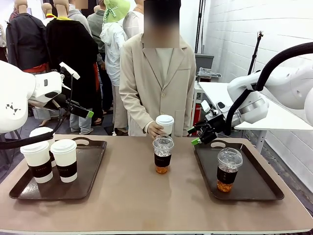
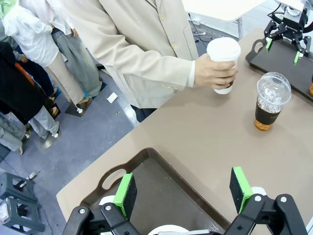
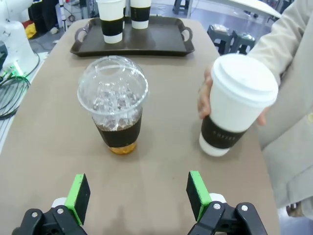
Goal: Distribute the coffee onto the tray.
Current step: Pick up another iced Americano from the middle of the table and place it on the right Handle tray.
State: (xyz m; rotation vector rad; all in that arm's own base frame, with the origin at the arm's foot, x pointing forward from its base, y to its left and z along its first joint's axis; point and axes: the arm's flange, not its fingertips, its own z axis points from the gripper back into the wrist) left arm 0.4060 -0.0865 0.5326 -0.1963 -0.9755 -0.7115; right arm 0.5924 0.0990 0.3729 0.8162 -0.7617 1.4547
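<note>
Two trays flank the table. The left tray (image 1: 93,166) carries white paper cups (image 1: 64,160) with brown sleeves. On the right tray (image 1: 254,176) stands one clear dome-lidded cup (image 1: 228,169). Another clear cup (image 1: 163,154) (image 3: 114,110) of amber drink sits mid-table. At the far edge, the person's hand holds a lidded paper cup (image 1: 165,125) (image 3: 234,105) (image 2: 223,63) on the table. My left gripper (image 1: 80,110) (image 2: 183,188) hangs open above the left tray's far end. My right gripper (image 1: 200,137) (image 3: 138,193) is open and empty, low beside the right tray's far-left corner, facing the middle clear cup.
The person in a beige jacket stands at the far side, centre. The left tray (image 3: 132,41) has handles at both ends. A white table (image 1: 274,112) stands behind the right arm. Bare tabletop lies between the trays and along the near edge.
</note>
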